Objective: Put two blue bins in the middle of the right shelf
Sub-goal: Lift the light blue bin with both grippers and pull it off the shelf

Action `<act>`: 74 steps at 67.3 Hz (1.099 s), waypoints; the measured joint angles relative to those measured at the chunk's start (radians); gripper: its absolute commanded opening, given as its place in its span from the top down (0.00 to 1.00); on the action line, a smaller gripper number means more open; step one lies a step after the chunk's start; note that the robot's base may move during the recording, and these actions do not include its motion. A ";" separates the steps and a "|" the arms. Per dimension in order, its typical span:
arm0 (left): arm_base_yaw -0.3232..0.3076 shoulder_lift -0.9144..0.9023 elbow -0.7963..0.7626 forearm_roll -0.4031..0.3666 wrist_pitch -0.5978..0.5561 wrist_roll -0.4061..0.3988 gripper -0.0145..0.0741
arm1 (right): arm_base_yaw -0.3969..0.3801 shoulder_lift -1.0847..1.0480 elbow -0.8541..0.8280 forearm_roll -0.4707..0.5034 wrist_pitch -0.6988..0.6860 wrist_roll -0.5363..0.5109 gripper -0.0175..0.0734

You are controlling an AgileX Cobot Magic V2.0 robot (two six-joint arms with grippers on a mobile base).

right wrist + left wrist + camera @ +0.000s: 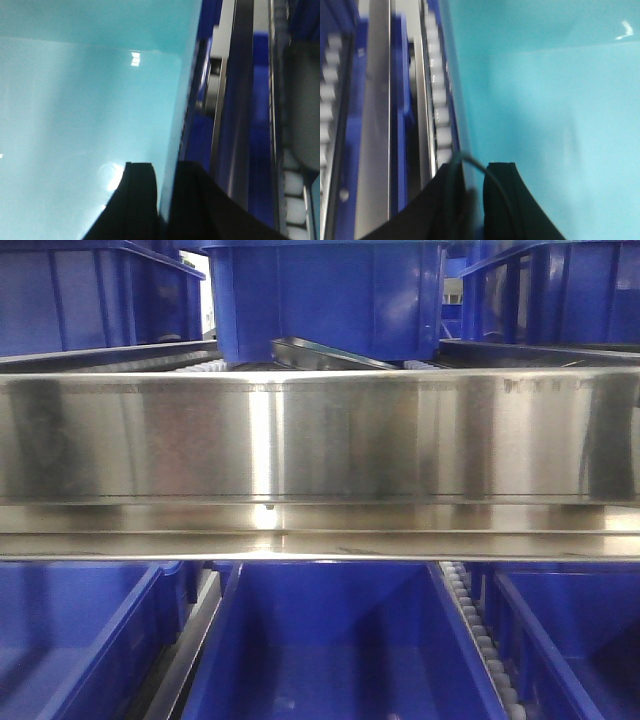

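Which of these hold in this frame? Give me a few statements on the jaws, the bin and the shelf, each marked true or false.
1. The left gripper has its jaws either side of the pale blue bin wall. True.
2. The right gripper hangs clear of any bin. False: its jaws straddle a pale blue bin wall too.
3. A steel shelf beam crosses the front view. True.
4. The front view shows only pale bins. False: the dark blue bins above and below the beam are all it shows.
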 measured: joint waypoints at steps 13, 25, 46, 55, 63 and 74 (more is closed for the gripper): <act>-0.013 -0.009 -0.052 0.002 0.000 0.000 0.96 | 0.000 -0.064 0.000 -0.007 -0.028 0.000 0.98; -0.013 -0.009 -0.052 0.000 0.003 0.000 0.96 | 0.000 -0.070 0.000 -0.009 -0.030 0.000 0.98; -0.013 -0.009 -0.052 0.004 -0.058 0.000 0.96 | 0.000 -0.070 0.000 -0.017 -0.052 0.000 0.98; -0.013 -0.009 -0.052 0.010 -0.104 0.000 0.96 | 0.000 -0.070 0.000 -0.023 -0.069 0.000 0.98; -0.013 -0.009 -0.052 0.013 -0.143 0.000 0.96 | 0.000 -0.070 0.000 -0.027 -0.075 0.002 0.98; -0.013 -0.009 -0.052 0.016 -0.174 0.000 0.96 | -0.002 -0.070 0.000 -0.027 -0.077 0.004 0.98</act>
